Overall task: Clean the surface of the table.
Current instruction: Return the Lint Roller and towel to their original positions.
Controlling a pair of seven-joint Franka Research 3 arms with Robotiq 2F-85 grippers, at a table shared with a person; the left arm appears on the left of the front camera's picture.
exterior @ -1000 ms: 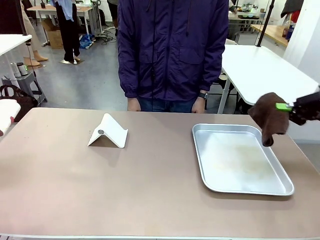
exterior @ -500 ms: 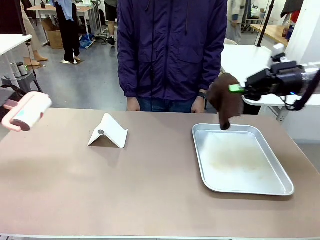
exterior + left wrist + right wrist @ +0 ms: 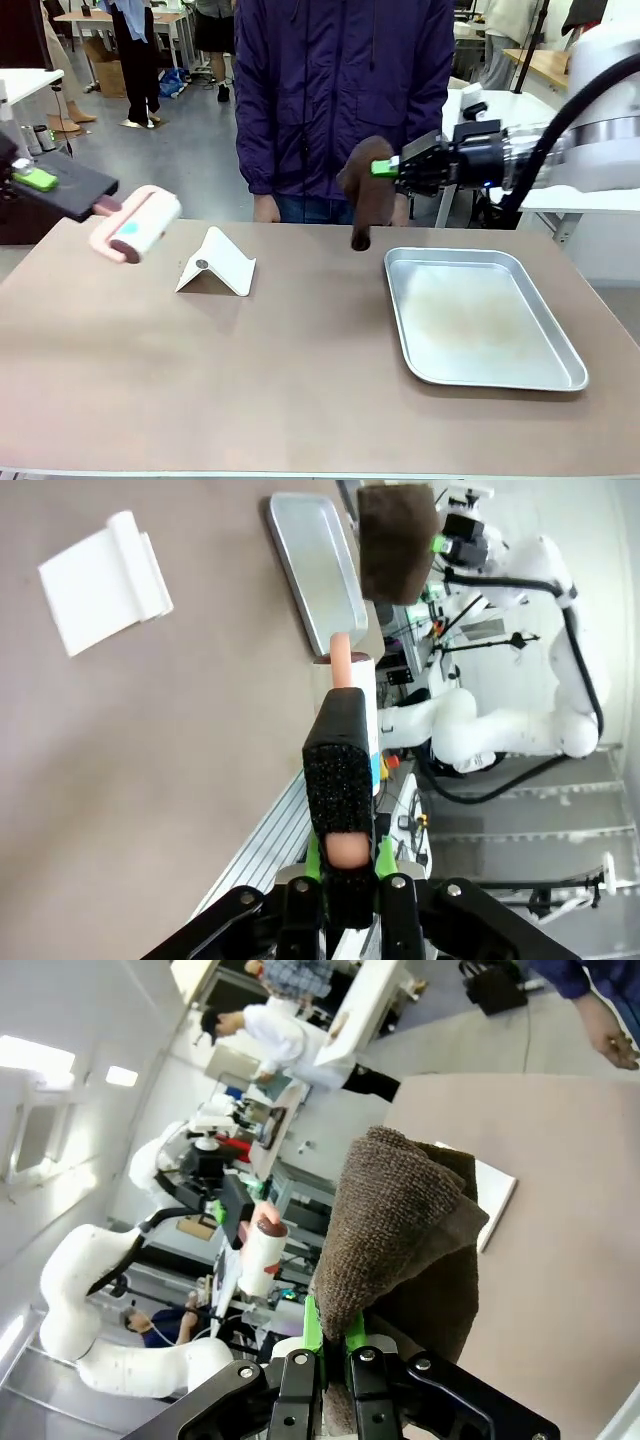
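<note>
Brown terry cloth clamped between the green pads of the right pincer, jaws closed tight on a fold, loose end dangling free. Held high over the far edge of the surface, just left of the silver tray and clear of everything. Probably carried aloft to avoid dragging before settling on a spot to wipe. Not yet touching the top.

Pink roller gripped by the left pincer through a black foam sleeve on the handle, jaws closed on that sleeve. Foam most likely there to lend a thin handle some bulk and bite. Roller head tipped downward over the far left part of the surface, near the white folded stand. Seemingly off the top, though contact hard to judge from the front.

Wide brownish-taupe surface spanning the whole front view, with a person in a purple jacket standing at the far edge, hands low. Tray at the right and stand left of middle, both resting on it and well apart, with a broad bare stretch between and in front.

By the look of it, cleaning not yet begun. Two tools brought in from opposite sides, presumably to split the work: roller for lint and crumbs, cloth for wiping. Worth minding the light stand, easily shoved by a passing roller.
</note>
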